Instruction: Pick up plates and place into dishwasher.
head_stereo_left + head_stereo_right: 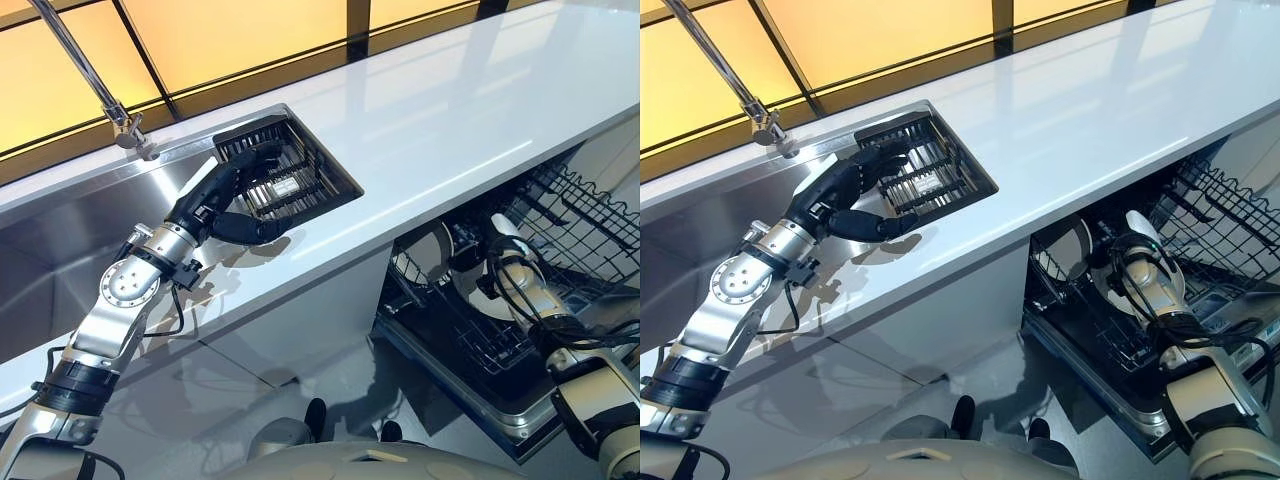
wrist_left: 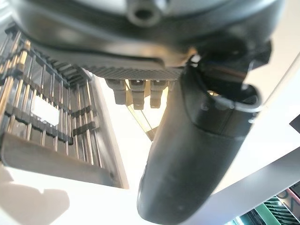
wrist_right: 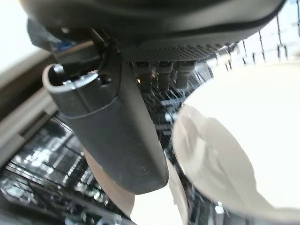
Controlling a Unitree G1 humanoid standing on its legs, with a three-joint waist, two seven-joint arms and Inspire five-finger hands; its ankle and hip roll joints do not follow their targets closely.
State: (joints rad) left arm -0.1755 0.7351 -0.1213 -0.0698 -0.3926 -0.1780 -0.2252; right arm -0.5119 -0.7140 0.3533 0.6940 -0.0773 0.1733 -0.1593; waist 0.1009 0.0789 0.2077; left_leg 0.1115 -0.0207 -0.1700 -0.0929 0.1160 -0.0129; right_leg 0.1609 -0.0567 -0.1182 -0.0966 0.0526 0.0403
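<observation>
Plate, white, round, smooth and shiny, standing upright in black wire dishwasher rack, just beside right hand. Right hand low inside rack, fingers straight, thumb out, touching or not hard to tell. 1 more round pale plate standing behind. Left hand up over black wire basket in steel sink, fingers loose, holding nothing. Smooth white counter between sink and dishwasher. Thin metal tap at back.
</observation>
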